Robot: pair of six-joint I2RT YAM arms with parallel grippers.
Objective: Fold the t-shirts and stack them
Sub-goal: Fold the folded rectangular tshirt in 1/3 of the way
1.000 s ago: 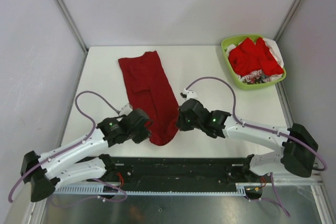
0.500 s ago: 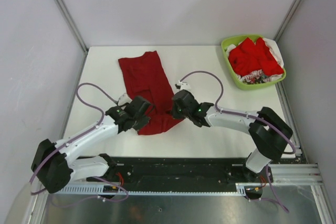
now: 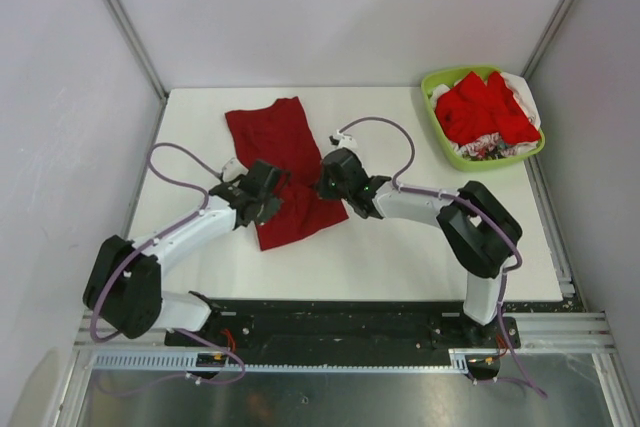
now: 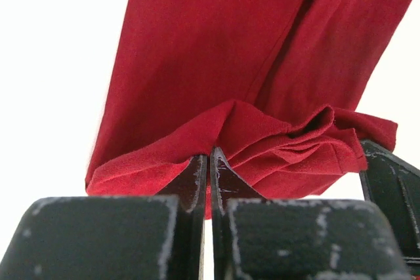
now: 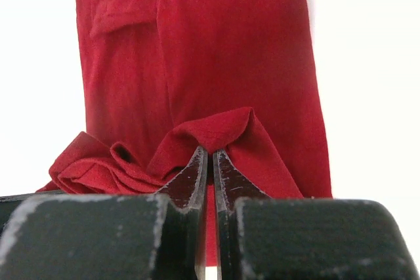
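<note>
Crimson t-shirt (image 3: 280,137) lies on the table (image 3: 400,247), left of the green basket (image 3: 452,157) (near hem doubled back); your left hand (image 4: 209,162) and right hand (image 5: 210,159) each pinch that hem, jaws nearly closed.

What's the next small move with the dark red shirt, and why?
Probably carry the pinched hem toward the far edge of the crimson shirt, then lower it. The left claw and right claw are shut on its near hem, doubled over; the far half lies flat.
</note>
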